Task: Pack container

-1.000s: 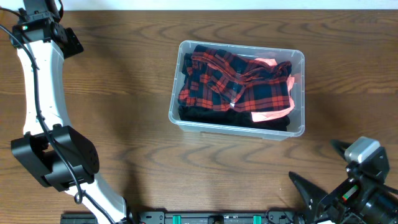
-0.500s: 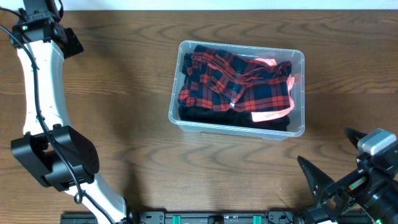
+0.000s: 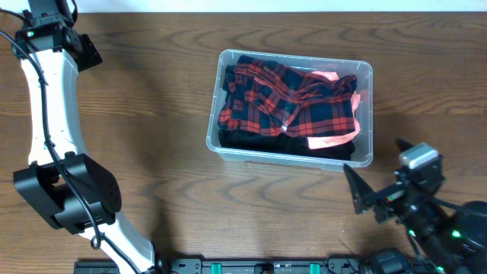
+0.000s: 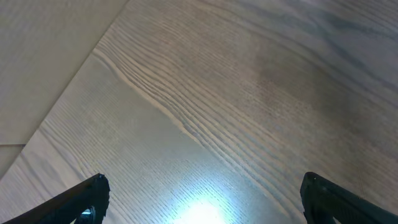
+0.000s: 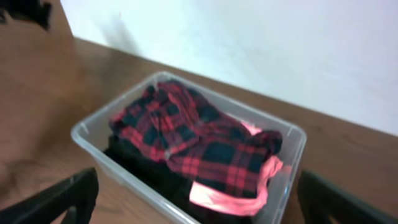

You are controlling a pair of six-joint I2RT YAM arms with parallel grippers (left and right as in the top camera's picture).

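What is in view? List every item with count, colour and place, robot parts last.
container: one, clear, on the table right of centre
plaid garment: one, red and dark check, on top inside the container
pink fabric: one piece showing, pink, under the plaid at the container's right end
black clothing: count unclear, black, at the bottom of the container
table: one, brown wood
wall: one, white, behind the table
left arm: one, white and black, left side
right arm: one, black, near right corner
left end effector: one, black, open over bare table
right end effector: one, black, open, facing the container
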